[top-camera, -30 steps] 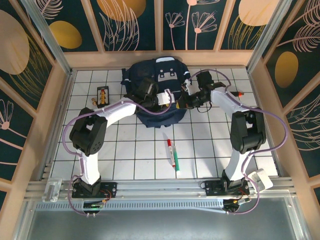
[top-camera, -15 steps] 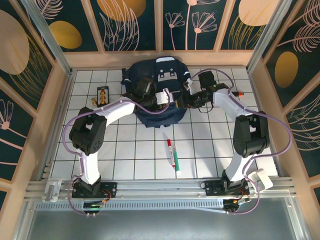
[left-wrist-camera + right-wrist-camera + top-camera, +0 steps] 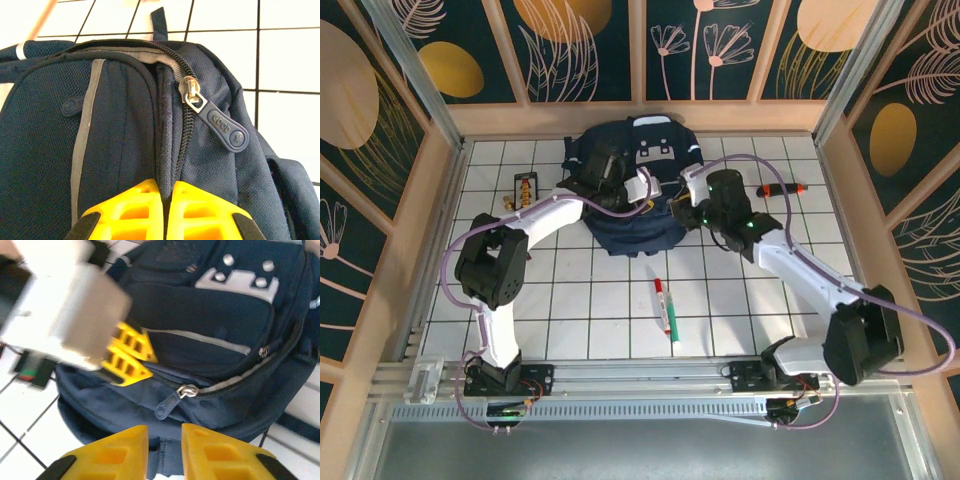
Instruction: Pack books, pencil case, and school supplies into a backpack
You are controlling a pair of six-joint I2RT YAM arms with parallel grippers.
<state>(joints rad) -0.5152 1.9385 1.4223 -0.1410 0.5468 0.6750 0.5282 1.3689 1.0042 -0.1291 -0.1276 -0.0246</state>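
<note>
I'm swinging my right gripper (image 3: 164, 432) back from the backpack (image 3: 630, 235) at the table's (image 3: 570, 300) far middle, jaws slightly parted and empty. My left gripper (image 3: 165, 187) is clamping shut on its fabric near the zipper pull (image 3: 222, 127), probably so I can re-grip.

backpack (image 3: 120, 130) — matt woven cloth, zip slider (image 3: 191, 92) — shiny metal, table (image 3: 580, 300) glossy tiles

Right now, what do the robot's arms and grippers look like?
Both arms have white links and black joints: left arm, right arm. A purple cable loops along each. The left gripper and right gripper have yellow, latticed fingers.
</note>
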